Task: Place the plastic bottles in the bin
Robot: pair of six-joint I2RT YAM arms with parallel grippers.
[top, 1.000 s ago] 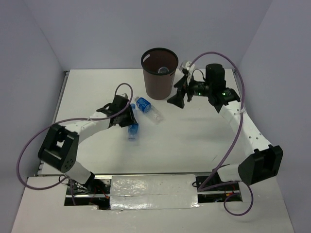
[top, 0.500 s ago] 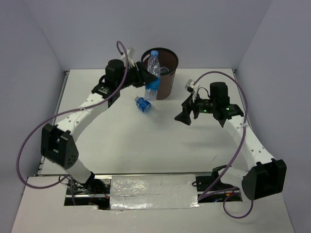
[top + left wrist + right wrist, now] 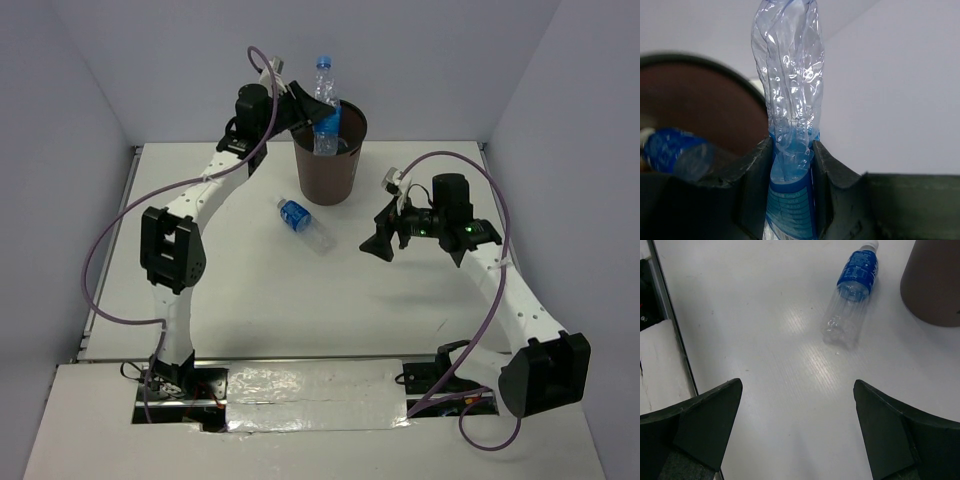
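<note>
The dark brown bin (image 3: 327, 178) stands at the back of the table. My left gripper (image 3: 318, 112) is shut on a clear plastic bottle (image 3: 325, 105) with a blue label and holds it upright over the bin's mouth; the left wrist view shows the bottle (image 3: 790, 115) pinched between the fingers. Another bottle (image 3: 675, 152) lies inside the bin (image 3: 705, 107). A third bottle (image 3: 304, 224) lies on the table in front of the bin, also in the right wrist view (image 3: 851, 297). My right gripper (image 3: 382, 240) is open and empty, right of that bottle.
The bin's side shows at the upper right of the right wrist view (image 3: 935, 285). Grey walls close in the table (image 3: 420, 300) on three sides. A purple cable (image 3: 120, 240) loops off the left arm.
My left gripper has lifted its bottle from the table up and back to above the bin's mouth. My right gripper has moved back from the bin toward the table's middle.
</note>
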